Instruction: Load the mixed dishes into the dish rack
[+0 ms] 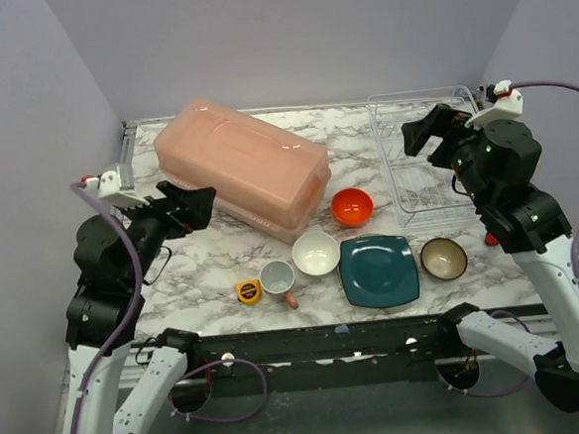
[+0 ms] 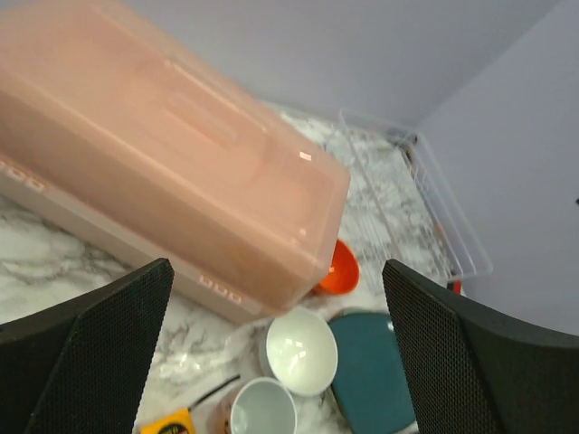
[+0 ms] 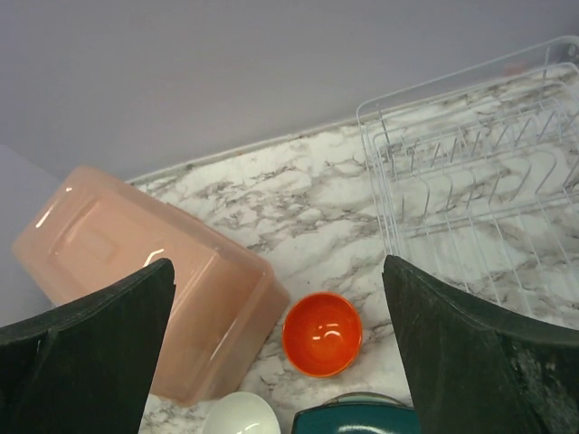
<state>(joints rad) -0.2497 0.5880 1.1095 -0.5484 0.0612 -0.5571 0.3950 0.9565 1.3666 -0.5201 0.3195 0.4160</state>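
Dishes point(image 1: 378, 269) lie loose on the marble worktop point(image 1: 196, 273). Small glossy orange bowl point(image 3: 322, 333) sits below, centred between the right jaws, the nearer pair; white wire dish rack point(image 3: 470, 181) lies to their right. Both pairs stand wide open, empty.

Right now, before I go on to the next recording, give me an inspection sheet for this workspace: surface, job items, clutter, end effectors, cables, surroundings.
Surface: marble-patterned table top, no spills seen.
Job's things: orange bowl, white bowl, mug, teal square plate and dark bowl all lie on the table; no dish seen in the wire dish rack.
Clutter: large pink plastic tub; yellow tape measure beside the mug.
End effectors: left end effector open, empty; right end effector open, empty, above the rack.
Cables: purple cables run along both arms, clear of the dishes.
Surroundings: plain lilac walls; nothing else seen.
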